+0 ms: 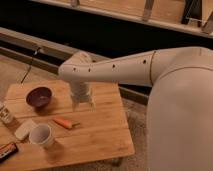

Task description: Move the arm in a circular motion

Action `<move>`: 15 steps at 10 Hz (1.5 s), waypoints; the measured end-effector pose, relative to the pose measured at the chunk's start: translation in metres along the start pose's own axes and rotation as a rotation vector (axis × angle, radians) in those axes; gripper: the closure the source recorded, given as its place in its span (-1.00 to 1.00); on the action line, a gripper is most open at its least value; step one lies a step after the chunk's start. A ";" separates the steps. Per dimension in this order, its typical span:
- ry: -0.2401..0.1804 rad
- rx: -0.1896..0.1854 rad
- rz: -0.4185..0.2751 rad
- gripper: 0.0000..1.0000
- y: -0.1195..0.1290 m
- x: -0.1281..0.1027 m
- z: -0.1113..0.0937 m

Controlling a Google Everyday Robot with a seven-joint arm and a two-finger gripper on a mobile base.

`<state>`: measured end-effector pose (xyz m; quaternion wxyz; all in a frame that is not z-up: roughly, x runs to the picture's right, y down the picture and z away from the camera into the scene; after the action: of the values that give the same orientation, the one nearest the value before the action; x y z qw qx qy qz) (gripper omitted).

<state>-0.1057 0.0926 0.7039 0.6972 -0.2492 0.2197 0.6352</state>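
A dark bowl (39, 96), white cup (41, 135) and carrot (65, 123) lie on the wooden table (107, 137). The gripper (83, 104) hangs above the carrot without touching it. It is partly open. The arm (120, 67) stretches in from the right.

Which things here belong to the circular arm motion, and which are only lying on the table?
For the job: the arm; its gripper, hanging over the wooden table.
Just lying about: purple bowl, carrot, white cup, pale block, snack bar.
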 end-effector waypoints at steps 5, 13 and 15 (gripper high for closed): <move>-0.027 0.041 -0.047 -0.30 0.008 0.002 -0.002; -0.029 0.072 0.198 -0.30 -0.074 0.020 -0.011; -0.064 0.052 0.289 -0.30 -0.109 0.014 -0.015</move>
<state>0.0048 0.0868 0.6908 0.6114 -0.1768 0.2473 0.7306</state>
